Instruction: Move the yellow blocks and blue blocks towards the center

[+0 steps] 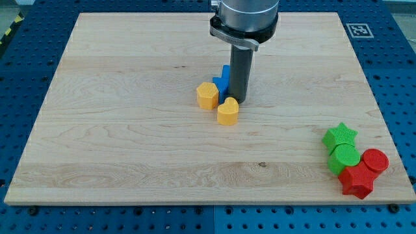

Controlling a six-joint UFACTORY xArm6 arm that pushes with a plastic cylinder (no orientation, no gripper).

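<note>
Pale wood makes up the board [130,130], which sits on a blue pegboard table [19,97]. Near the board's middle, going from the view's left, a yellow hexagonal block [207,95] touches a blue block [220,84] just above and to its right; the blue block's shape is partly hidden by the rod. A yellow heart-shaped block [227,111] lies just below them, close to the hexagon. My tip [238,99] stands on the board right beside the blue block's right side and just above the heart. The arm carries no gripper, only the rod. Far off by the view's bottom right corner cluster a green star [340,136], a green cylinder [344,157], a red cylinder [375,160] and a red star [357,181].
</note>
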